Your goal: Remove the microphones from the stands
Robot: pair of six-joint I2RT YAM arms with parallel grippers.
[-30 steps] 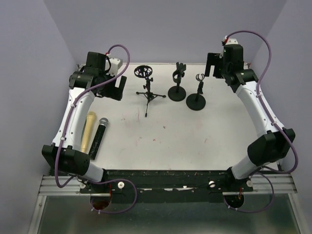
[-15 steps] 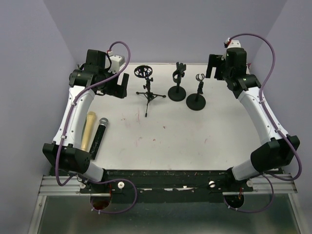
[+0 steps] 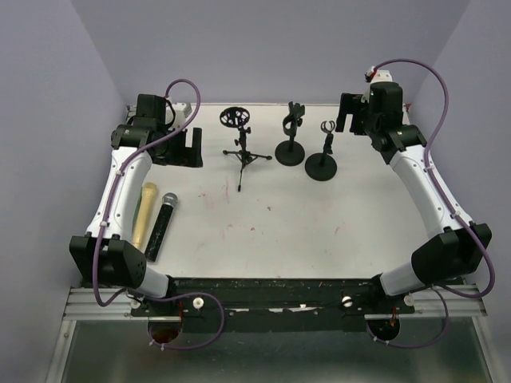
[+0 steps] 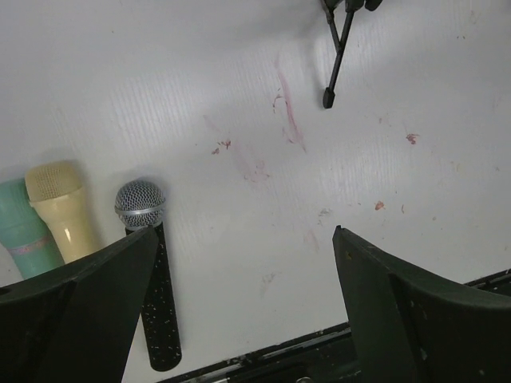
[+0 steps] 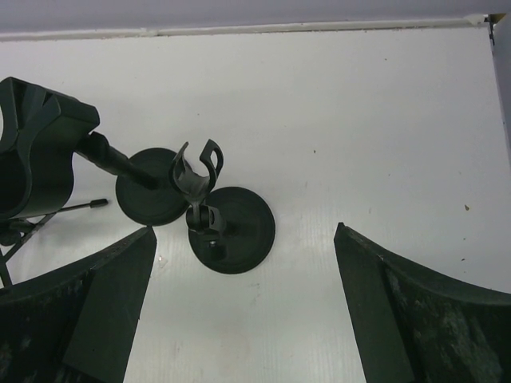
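Where the white desk (image 3: 319, 215) nears its left edge, the black microphone with a silver mesh head (image 3: 160, 227) lies flat, its head toward the far side, well apart from the stands. A cream microphone (image 3: 144, 214) lies just beside it on the left, and the left wrist view shows a teal microphone (image 4: 24, 235) next to that. Along the far side stand a black tripod stand with a ring mount (image 3: 242, 148), a black round-base stand with a clip (image 3: 290, 148) and a second black round-base stand with a smaller clip (image 3: 322, 163). The left claw (image 4: 243, 231) hangs spread wide over the desk's far left, holding nothing. The right claw (image 5: 243, 230), equally spread and holding nothing, hangs at the far right near the round-base stands.
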